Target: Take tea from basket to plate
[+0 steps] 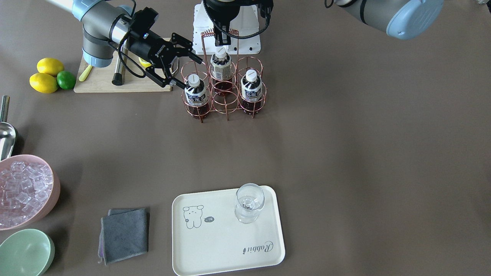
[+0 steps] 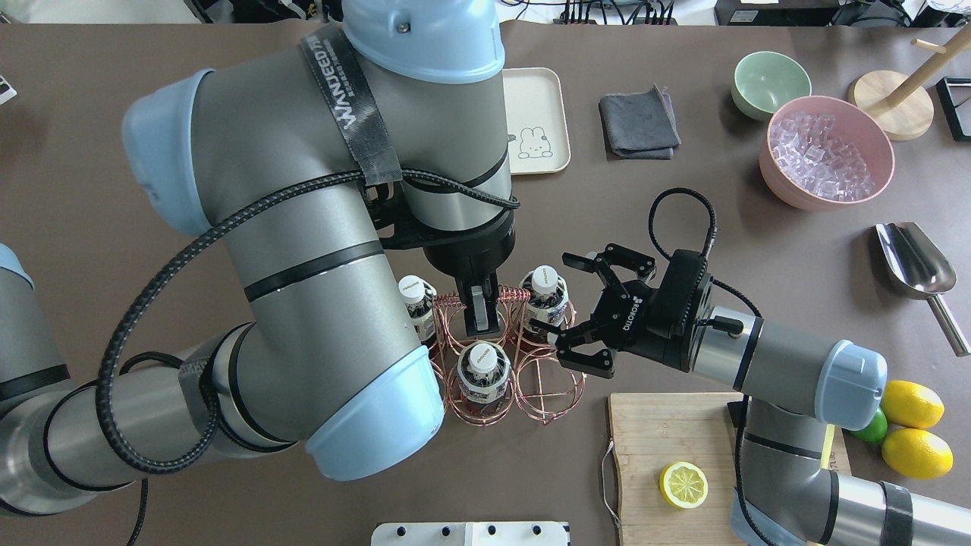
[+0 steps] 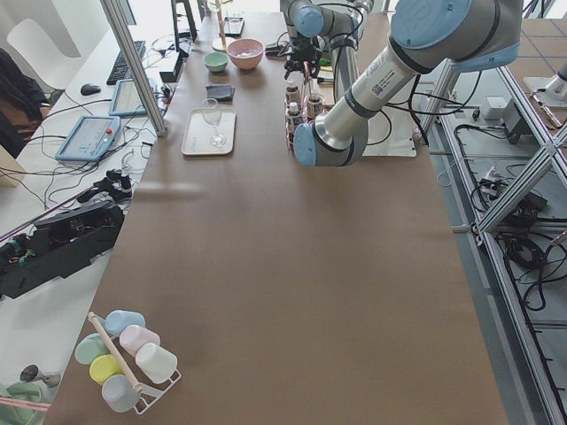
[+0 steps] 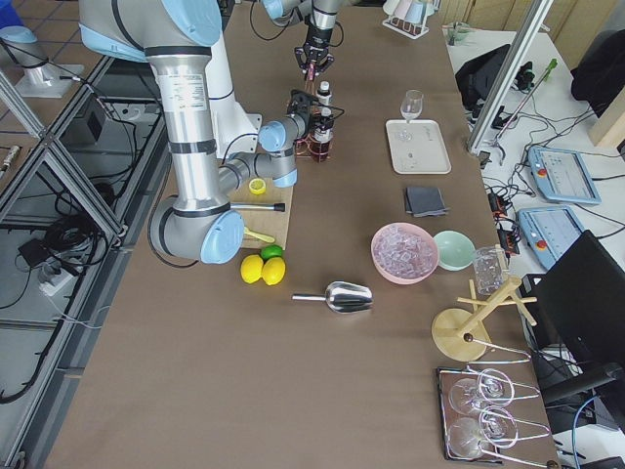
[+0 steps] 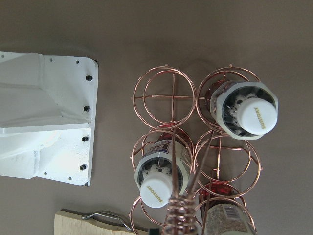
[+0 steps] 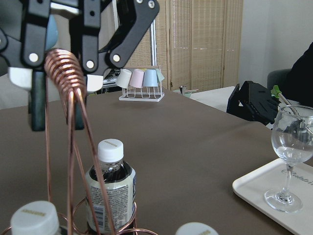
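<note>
The copper wire basket stands near the robot's base and holds three tea bottles. My left gripper hangs straight down over it, shut on the coiled top of the handle. My right gripper is open and level with the bottle tops. Its fingertips reach either side of the bottle in the ring nearest it, without closing on it. The cream plate lies on the far side of the table with a wine glass standing on it.
A cutting board with a lemon slice lies under my right arm, with lemons and a lime beside it. A pink bowl of ice, a green bowl, a grey cloth and a metal scoop are on the right.
</note>
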Motion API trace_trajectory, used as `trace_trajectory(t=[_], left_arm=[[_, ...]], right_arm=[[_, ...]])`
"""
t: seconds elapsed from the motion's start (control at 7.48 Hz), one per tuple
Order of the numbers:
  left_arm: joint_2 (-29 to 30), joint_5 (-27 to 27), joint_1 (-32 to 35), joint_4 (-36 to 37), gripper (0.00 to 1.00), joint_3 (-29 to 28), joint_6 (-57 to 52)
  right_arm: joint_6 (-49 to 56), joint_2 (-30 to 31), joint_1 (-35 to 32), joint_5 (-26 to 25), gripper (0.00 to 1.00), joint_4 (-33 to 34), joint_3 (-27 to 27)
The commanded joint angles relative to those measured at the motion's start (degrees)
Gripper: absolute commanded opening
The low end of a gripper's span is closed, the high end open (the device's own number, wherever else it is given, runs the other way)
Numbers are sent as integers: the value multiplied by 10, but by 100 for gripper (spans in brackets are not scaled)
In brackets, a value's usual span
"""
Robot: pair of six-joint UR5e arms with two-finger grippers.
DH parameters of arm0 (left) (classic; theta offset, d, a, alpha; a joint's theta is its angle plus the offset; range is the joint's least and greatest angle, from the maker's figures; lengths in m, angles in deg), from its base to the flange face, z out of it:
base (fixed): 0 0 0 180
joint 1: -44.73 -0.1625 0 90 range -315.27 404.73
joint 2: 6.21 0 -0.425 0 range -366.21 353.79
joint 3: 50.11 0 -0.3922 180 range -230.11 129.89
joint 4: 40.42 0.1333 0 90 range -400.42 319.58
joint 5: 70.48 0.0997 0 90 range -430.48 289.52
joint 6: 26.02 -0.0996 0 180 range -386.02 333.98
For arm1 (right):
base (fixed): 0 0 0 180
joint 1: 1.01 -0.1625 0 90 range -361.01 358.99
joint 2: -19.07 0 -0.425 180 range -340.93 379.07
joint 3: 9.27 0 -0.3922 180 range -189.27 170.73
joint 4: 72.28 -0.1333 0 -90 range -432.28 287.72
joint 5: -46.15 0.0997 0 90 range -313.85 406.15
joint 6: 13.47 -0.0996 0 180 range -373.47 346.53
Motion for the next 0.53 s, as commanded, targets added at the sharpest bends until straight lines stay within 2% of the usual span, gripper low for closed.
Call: trace_trajectory(t=[0.0, 0.13, 0.27, 0.4], left_arm=[[-1, 0, 0, 5, 0, 0, 0], [-1, 0, 0, 9, 0, 0, 0], [0, 1, 0, 9, 0, -1, 0], [-1, 1, 0, 9, 0, 0, 0]], right_arm=[[0, -13, -4, -6, 92, 21, 0], [0, -13, -5, -6, 82, 21, -4], [0, -13, -5, -10, 77, 20, -6], [-1, -13, -5, -10, 68, 20, -10]])
